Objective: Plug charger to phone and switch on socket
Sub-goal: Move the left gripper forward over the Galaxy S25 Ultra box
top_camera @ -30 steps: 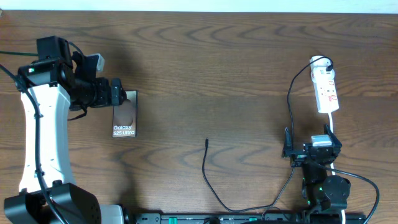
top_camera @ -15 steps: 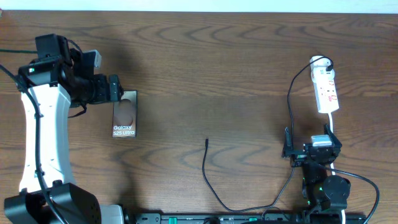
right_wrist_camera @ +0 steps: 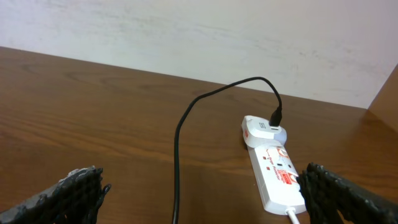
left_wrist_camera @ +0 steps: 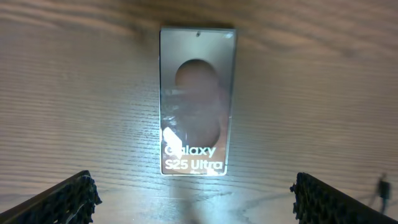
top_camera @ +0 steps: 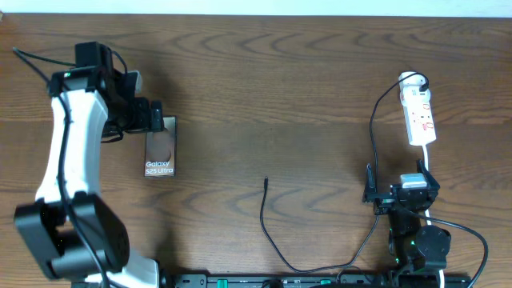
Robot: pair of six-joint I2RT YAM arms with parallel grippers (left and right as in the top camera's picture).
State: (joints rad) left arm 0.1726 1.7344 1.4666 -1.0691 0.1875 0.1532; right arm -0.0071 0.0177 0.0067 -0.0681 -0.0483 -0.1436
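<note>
Dark brown-grey phone (top_camera: 160, 147) with white lettering, black charger (top_camera: 276, 240), white socket (top_camera: 419, 116) with red markings, brown wood-grain table (top_camera: 280, 88)

phone (top_camera: 160, 146) left, charger (top_camera: 262, 210) middle, socket (top_camera: 419, 118) right

The overhead view is evenly and softly lit. The dark table (top_camera: 304, 96) shows clear grain, with only a faint, diffuse shadow at upper left beside the arm (top_camera: 68, 152). The left wrist view is hazy and washed out: glare whitens the lower part of the phone (left_wrist_camera: 197, 102), bleaching its lettering, and the wood looks pale. In the right wrist view the wall (right_wrist_camera: 186, 31) is bright and the power strip (right_wrist_camera: 277, 177) sharp, while the right gripper (right_wrist_camera: 208, 196) blurs at the lower corners.
</note>
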